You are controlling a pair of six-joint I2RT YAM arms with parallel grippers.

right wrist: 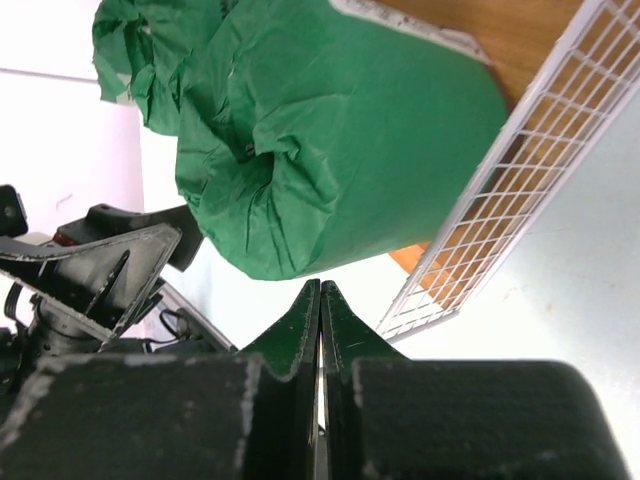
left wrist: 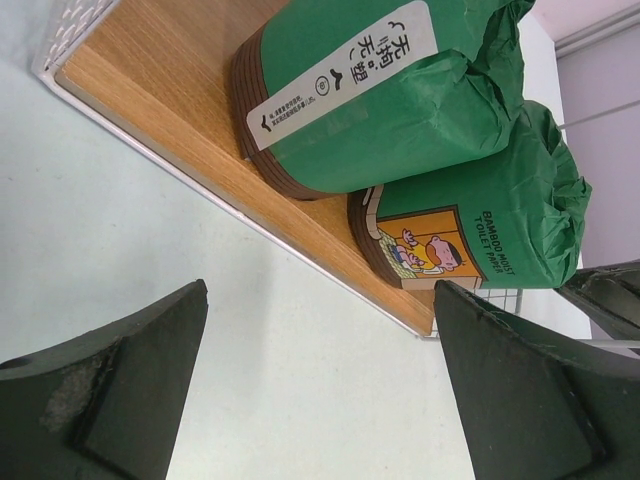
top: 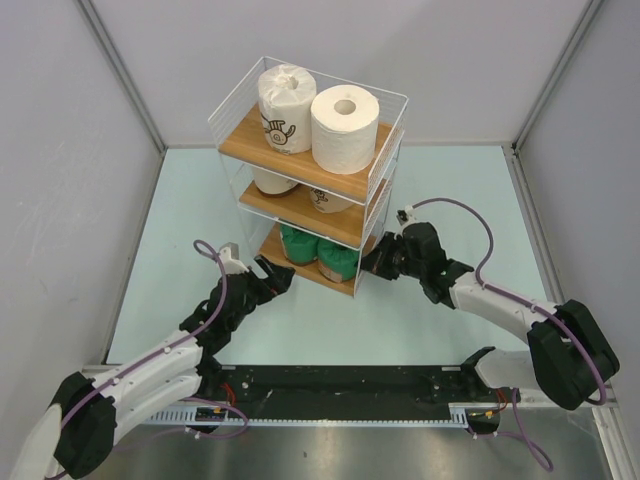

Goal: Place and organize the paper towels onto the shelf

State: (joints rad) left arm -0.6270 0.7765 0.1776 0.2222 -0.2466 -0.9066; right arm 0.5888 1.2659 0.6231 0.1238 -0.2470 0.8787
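Observation:
The shelf [top: 243, 141] stands at the back middle and holds all the paper towels. On its top board are a white-wrapped roll with a dark logo [top: 283, 108] and a plain white roll [top: 344, 128]. Two beige rolls [top: 272, 182] [top: 330, 200] sit on the middle board. Two green rolls [top: 298, 243] [top: 337, 260] rest on the bottom board [left wrist: 190, 130]. My left gripper [top: 276, 276] [left wrist: 320, 290] is open and empty just in front of the bottom board. My right gripper [top: 372, 263] [right wrist: 321, 286] is shut on nothing, tips right by the right green roll [right wrist: 340, 150] at the shelf's right corner.
The pale green tabletop [top: 440, 200] surrounds the shelf. Grey walls close in the left, right and back. The shelf's white wire side panel [right wrist: 500, 230] runs just left of my right fingertips. A black rail [top: 340, 385] lies along the near edge between the arm bases.

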